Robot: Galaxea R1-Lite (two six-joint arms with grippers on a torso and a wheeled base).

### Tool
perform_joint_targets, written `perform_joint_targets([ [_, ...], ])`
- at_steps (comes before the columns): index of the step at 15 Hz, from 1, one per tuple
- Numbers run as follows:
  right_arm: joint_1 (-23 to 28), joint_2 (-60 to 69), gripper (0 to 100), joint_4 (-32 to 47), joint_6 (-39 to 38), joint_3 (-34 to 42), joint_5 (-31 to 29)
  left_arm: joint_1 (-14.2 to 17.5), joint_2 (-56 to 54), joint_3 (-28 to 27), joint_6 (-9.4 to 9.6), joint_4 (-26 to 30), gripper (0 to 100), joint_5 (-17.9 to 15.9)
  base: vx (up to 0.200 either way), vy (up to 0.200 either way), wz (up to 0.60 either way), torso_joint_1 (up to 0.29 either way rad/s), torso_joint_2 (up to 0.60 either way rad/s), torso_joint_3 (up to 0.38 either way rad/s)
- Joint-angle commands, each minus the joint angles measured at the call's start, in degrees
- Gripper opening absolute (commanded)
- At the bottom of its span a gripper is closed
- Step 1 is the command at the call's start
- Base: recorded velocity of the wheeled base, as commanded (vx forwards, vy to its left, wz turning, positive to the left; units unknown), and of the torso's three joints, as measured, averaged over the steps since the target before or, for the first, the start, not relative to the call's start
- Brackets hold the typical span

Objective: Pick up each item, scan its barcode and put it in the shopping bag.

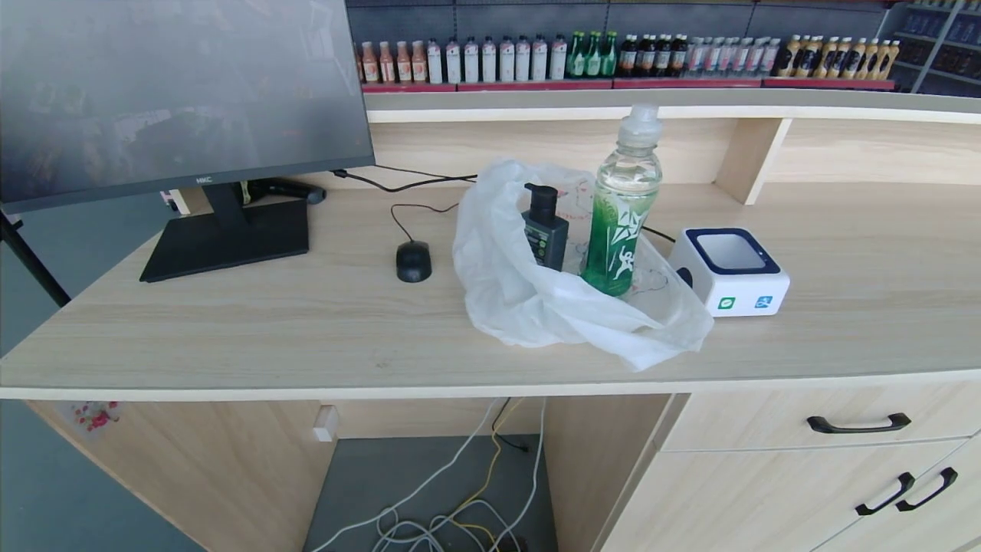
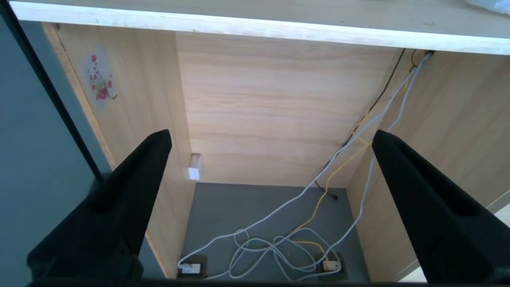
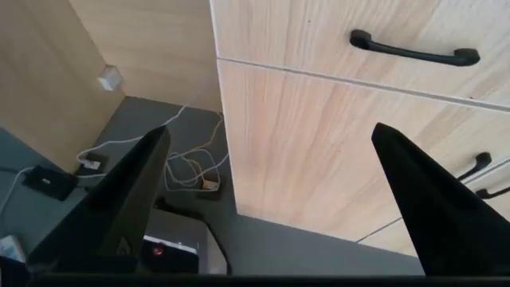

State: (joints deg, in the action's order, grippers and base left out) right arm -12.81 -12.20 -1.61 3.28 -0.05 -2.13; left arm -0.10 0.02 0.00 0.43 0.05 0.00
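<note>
Left tool [image 2: 271, 139] is hanging low in front of the counter [image 1: 230, 330], fingers [image 2: 127, 199] spread wide, facing the open space under it where loose cables [image 2: 271, 247] are lying on the floor. Right tool [image 3: 271, 131] is also sitting wide open, facing a drawer front [image 3: 319, 127] with a black handle [image 3: 414, 52].

Up on the counter, the white plastic shopping bag [image 1: 536, 307] is lying slumped open near the middle. A clear drink bottle [image 1: 621, 222] with a green label is standing upright inside it, and a dark pump bottle [image 1: 546, 230] is standing just beside it, also in the bag, on the robot's left of the drink. A white box scanner [image 1: 732, 272] with a blue-rimmed top is sitting just beside the bag on the right, touching or nearly touching the plastic; cannot tell which.

A black mouse [image 1: 413, 261] is resting left of the bag. A monitor [image 1: 176, 92] is standing farther left. A shelf [image 1: 613, 57] of bottles is running along the back.
</note>
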Motion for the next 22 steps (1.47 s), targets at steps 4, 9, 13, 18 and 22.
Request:
perform_joint_targets([
  [4, 16.50, 7.37, 100, 1.35, 0.06, 0.05, 0.11, 0.01, -0.02, 0.00, -0.08, -0.05, 100, 0.00, 0.000, 0.000, 0.00, 0.000, 0.00, 0.000],
  [9, 16.50, 7.19, 100, 1.52, -2.58, 0.05, 1.34, 0.01, -0.02, 0.00, -0.08, -0.05, 100, 0.00, 0.000, 0.000, 0.00, 0.000, 0.00, 0.000],
  [13, 12.02, 8.42, 100, 1.52, -2.05, 0.05, 2.40, 0.01, -0.02, 0.00, -0.08, -0.05, 100, 0.00, 0.000, 0.000, 0.00, 0.000, 0.00, 0.000],
  [18, 12.81, 12.20, 100, 1.52, -2.93, 0.05, 2.31, 0.01, -0.02, 0.00, 0.01, 0.04, 100, 0.00, -0.080, 0.000, 0.00, 0.001, 0.00, 0.002],
  [22, 12.81, 12.20, 100, 1.43, -3.02, 0.05, 2.31, 0.01, -0.02, 0.00, 0.36, 0.04, 100, 0.00, -0.050, 0.000, 0.00, 0.007, 0.00, 0.001],
])
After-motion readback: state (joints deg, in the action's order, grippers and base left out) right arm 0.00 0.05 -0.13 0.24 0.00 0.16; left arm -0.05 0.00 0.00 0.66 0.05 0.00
